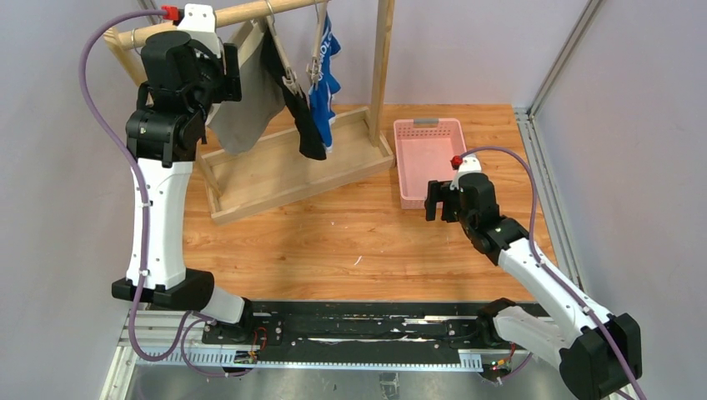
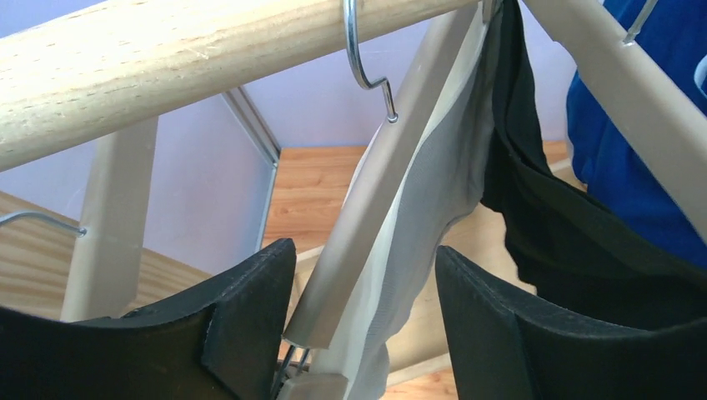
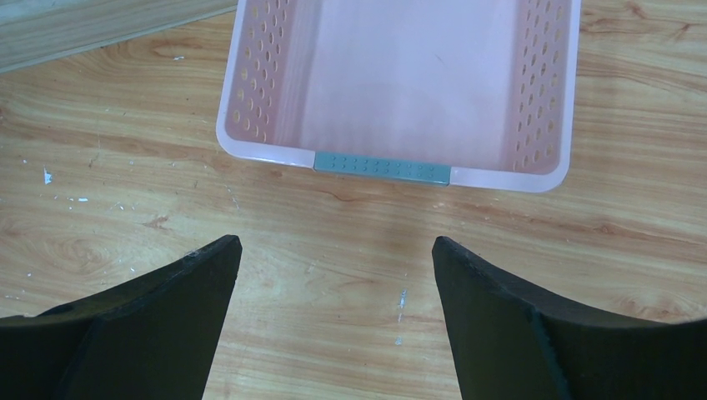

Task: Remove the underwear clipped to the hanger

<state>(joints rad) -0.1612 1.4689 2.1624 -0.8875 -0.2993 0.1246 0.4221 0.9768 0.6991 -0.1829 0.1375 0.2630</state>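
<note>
Left fingers [image 2: 363, 325] spread, straddling pale wooden hanger bar [image 2: 375, 192] and plain grey cloth underwear [image 1: 242, 100], hung at 11 o'clock. Risk: closing catches bar, not cloth. Right fingers [image 3: 333, 321] released, empty above tabletop [image 3: 333, 225] beside pink perforated plastic basket [image 3: 250, 100].

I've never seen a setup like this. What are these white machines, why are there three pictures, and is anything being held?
The white machines are two robot arms, each ending in a two-fingered gripper. One picture looks down from above; the other two come from cameras on the wrists. The left gripper is open, raised to the wooden rack, its fingers either side of a hanger carrying grey underwear. Black underwear and blue underwear hang beside it. The right gripper is open above the table, facing an empty pink basket. Nothing is held yet.
</note>
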